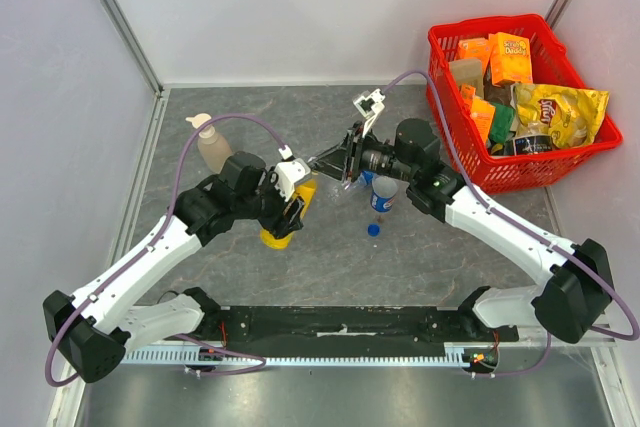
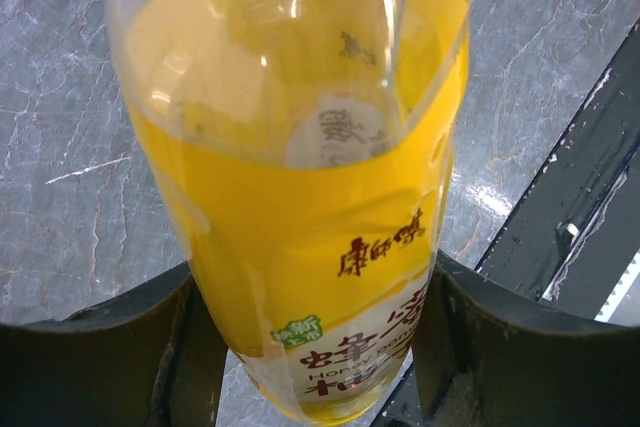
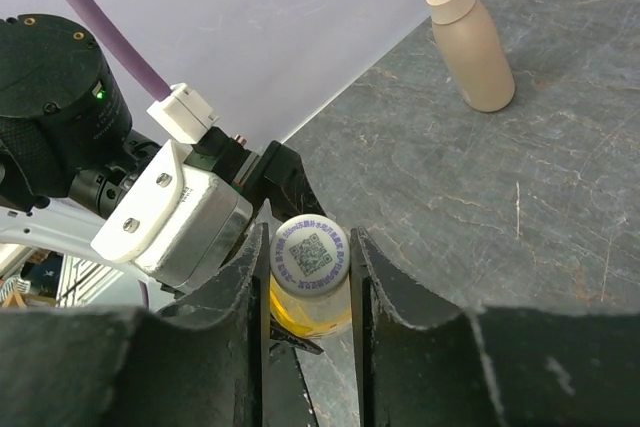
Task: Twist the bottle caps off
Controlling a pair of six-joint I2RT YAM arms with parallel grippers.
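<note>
1. Pump-top soap bottle (image 1: 212,144): beige, upright on the grey surface (image 1: 330,267), far left, apart from the rest.
2. Left hand (image 2: 315,347): clenched on the juice bottle (image 2: 300,197), one finger pressed to each side of its lower label.
3. Juice bottle: yellow-orange fill, yellow label, held left of centre.
4. White cap (image 3: 310,255): printed with a square code and seated on the juice bottle's neck.
5. Right hand (image 3: 308,247): closed on the white cap, fingers (image 3: 245,297) on both sides of its rim.
6. Blue cap (image 1: 373,230): lying loose on the surface at centre.
7. Blue-and-white container (image 1: 383,195): upright just behind the blue cap, partly under the right arm.
8. Red basket (image 1: 445,72): far right, filled with snack packets.
</note>
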